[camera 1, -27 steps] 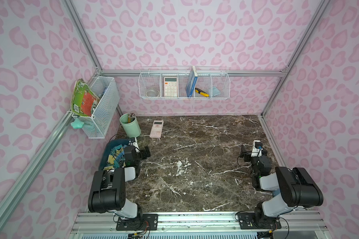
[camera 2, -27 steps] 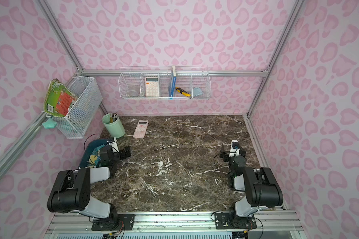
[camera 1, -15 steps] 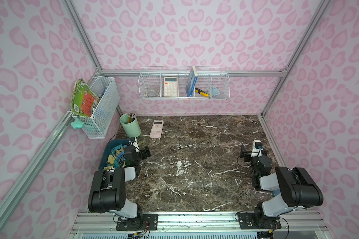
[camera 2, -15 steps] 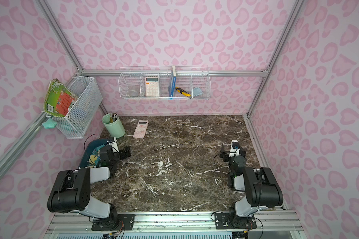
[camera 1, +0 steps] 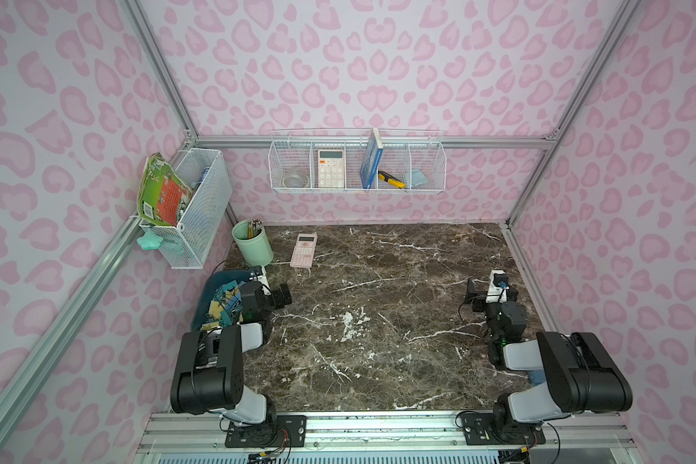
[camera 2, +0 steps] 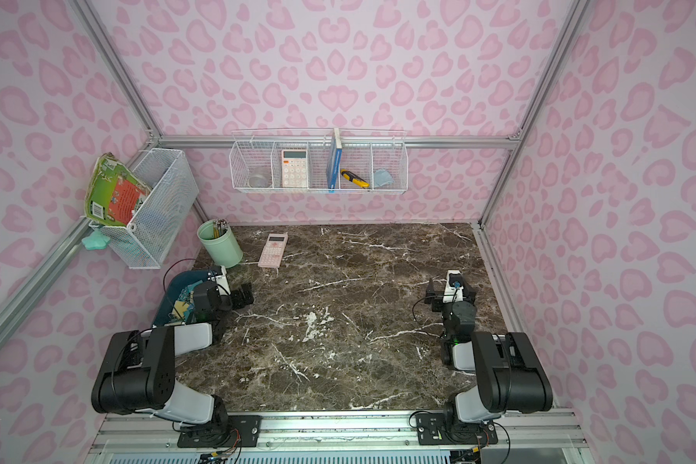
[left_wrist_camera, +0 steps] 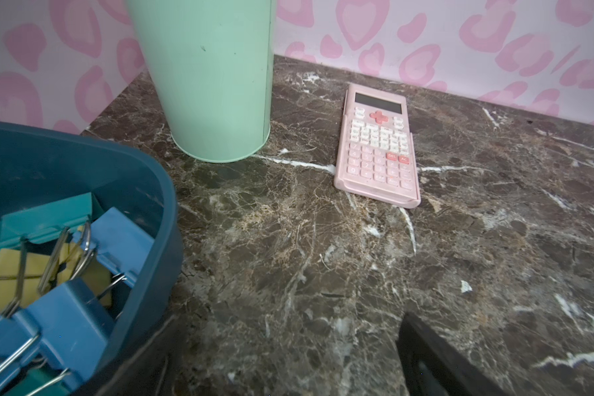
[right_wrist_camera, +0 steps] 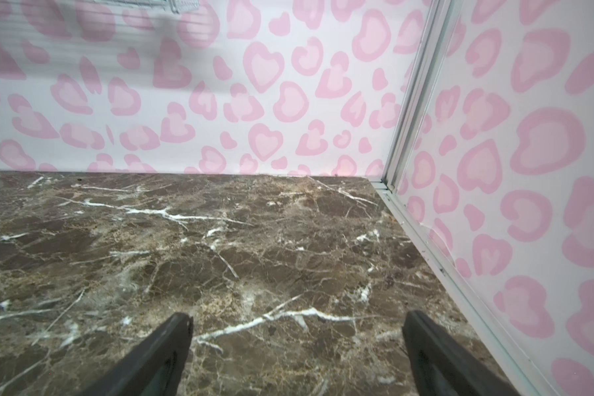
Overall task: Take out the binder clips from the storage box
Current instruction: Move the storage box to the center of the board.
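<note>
Left gripper (camera 1: 283, 296): jaws spread, nothing in them. It sits low over the table (left_wrist_camera: 323, 274), just beside the storage box (left_wrist_camera: 167, 219), pointing at the back wall, not at the box.

Right gripper (right_wrist_camera: 297, 317): also released and empty, fingers wide over bare marble at the far right, well apart from everything.

The binder clips (left_wrist_camera: 66, 247) are all in the box as far as I can tell. They lie heaped in blue, teal and yellow, wire handles crossing each other. I see none on the table. The box is at the left table edge, beside the left arm. A green cup (left_wrist_camera: 213, 85) stands just past it, and a pink calculator (left_wrist_camera: 378, 147) lies further out.

Judgement: first pick not started. It's the left arm's job (right is too far away).

How I'd do it:
- Lift first, then swing the wrist over the box. Don't sweep sideways into the rim.
- Come down vertically on a top clip near the rim.
- Close across the folded metal body, not the wire handles, which will likely slip or pivot.
- Lift slowly. Interlocked handles may drag a neighbour up or shift the box.
- Drop on open marble clear of the calculator.
</note>
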Robot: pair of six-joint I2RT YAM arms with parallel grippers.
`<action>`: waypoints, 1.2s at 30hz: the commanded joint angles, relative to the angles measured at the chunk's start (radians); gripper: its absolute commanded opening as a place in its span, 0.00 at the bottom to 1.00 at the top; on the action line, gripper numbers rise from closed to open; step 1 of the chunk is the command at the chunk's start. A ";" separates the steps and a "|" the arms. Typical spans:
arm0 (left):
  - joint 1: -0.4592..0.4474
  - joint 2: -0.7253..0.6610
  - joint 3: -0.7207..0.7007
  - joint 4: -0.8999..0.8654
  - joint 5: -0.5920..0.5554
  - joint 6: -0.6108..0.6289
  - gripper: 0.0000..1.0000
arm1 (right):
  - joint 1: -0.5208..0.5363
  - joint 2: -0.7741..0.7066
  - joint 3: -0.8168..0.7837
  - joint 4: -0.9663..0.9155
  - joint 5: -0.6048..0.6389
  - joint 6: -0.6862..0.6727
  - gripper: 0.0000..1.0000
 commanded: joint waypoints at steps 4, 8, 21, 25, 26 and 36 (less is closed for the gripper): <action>0.001 0.020 0.539 -0.820 -0.167 -0.153 1.00 | 0.021 -0.183 0.127 -0.309 0.154 0.178 1.00; 0.000 -0.098 0.469 -0.723 -0.124 -0.211 1.00 | -0.005 -0.257 0.188 -0.408 0.036 0.348 1.00; 0.012 -0.391 0.299 -0.885 -0.309 -0.426 0.99 | -0.022 -0.271 0.267 -0.512 -0.140 0.424 1.00; 0.018 -0.410 0.271 -0.950 -0.320 -0.425 0.99 | -0.022 -0.261 0.289 -0.557 -0.128 0.491 1.00; 0.019 -0.405 0.267 -0.965 -0.313 -0.424 0.99 | -0.022 -0.253 0.302 -0.579 -0.140 0.504 1.00; 0.121 -0.125 0.414 -1.097 -0.201 -0.405 0.92 | 0.139 -0.103 0.539 -0.913 -0.128 0.370 1.00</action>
